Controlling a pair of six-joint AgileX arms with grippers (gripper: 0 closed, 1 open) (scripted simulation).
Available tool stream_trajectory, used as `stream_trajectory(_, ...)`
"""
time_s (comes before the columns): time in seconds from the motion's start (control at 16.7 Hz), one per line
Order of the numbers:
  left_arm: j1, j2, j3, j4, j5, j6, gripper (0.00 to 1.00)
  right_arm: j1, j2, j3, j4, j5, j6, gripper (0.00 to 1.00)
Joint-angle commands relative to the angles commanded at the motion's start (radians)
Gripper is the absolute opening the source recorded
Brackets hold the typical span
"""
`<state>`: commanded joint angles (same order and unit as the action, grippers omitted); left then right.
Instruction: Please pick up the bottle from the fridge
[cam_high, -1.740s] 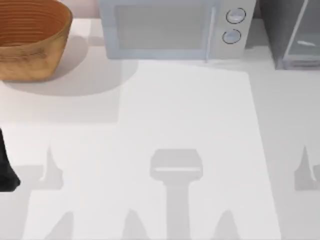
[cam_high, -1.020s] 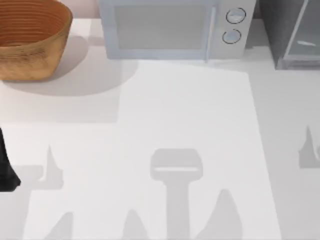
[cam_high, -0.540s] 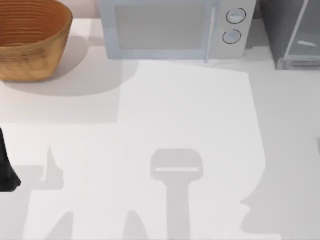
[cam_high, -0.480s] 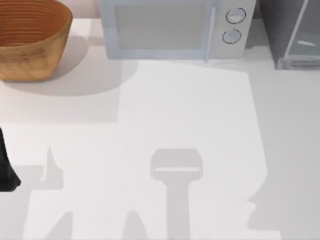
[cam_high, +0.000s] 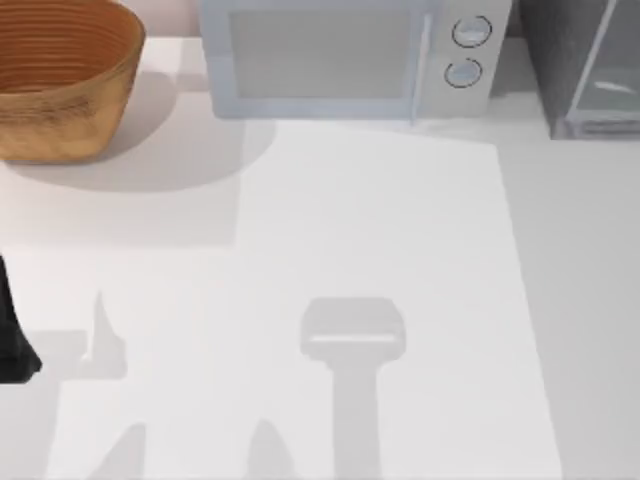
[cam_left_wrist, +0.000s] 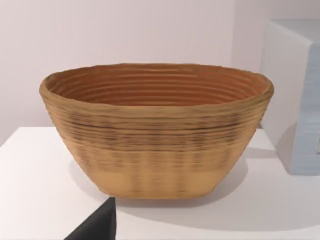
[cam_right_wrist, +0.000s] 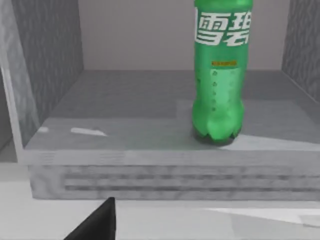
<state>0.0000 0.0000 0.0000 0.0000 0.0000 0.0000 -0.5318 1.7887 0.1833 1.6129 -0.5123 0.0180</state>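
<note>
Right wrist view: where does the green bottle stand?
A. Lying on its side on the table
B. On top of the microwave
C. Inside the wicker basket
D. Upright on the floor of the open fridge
D. The bottle stands upright on the grey inner floor of the fridge, with the dark side walls around it and nothing gripping it.

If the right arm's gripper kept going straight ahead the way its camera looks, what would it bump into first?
Probably the fridge: its front ledge lies straight ahead of the right gripper, and the green bottle stands upright on the floor inside, a bit off to one side. How far off is unclear.
</note>
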Motion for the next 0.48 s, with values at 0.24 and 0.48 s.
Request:
stream_trajectory(0.24, 0.0, 0.0, 0.0, 0.0, 0.0, 0.0, 1.0, -0.002, 0.005, 0.001, 0.005, -0.002, 0.0, 1.0)
stream_trajectory(0.48, 0.0, 0.0, 0.0, 0.0, 0.0, 0.0, 1.0, 0.014, 0.028, 0.035, -0.017, 0.012, -0.003, 1.0)
